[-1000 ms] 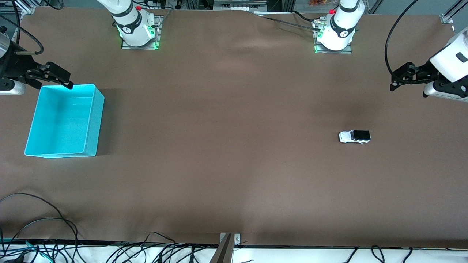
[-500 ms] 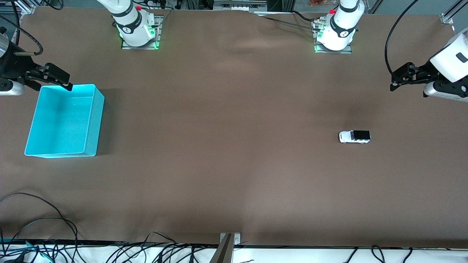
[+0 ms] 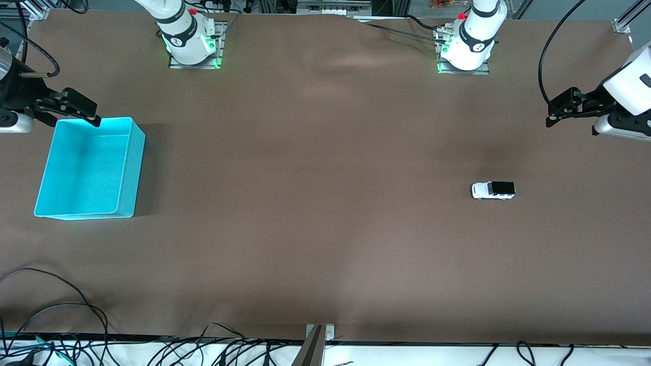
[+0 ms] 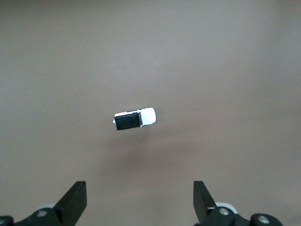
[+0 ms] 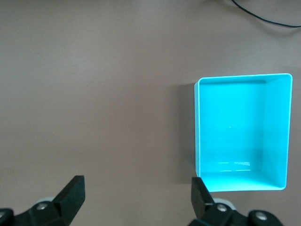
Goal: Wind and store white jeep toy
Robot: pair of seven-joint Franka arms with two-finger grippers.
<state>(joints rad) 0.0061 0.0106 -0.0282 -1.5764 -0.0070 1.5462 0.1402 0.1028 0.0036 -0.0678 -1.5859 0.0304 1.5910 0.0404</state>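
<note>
The white jeep toy (image 3: 493, 190) with its black rear roof stands on the brown table toward the left arm's end. In the left wrist view the white jeep toy (image 4: 135, 119) lies well ahead of the jaws, untouched. My left gripper (image 3: 550, 116) hangs open and empty over bare table near that end; in its wrist view the left gripper (image 4: 140, 198) has nothing between its fingers. My right gripper (image 3: 96, 114) hovers open over a corner of the cyan bin (image 3: 133, 168). In the right wrist view the right gripper (image 5: 137, 195) is empty, with the cyan bin (image 5: 196, 132) beside one fingertip.
Both arm bases (image 3: 190, 46) (image 3: 465, 48) stand on the table edge farthest from the front camera. Loose black cables (image 3: 56, 305) trail over the nearest edge by a metal bracket (image 3: 316, 335). A cable (image 5: 263, 16) shows in the right wrist view.
The left gripper has drifted slightly toward the left arm's end of the table. The right gripper has shifted a little by the bin's corner. The jeep and bin have not moved.
</note>
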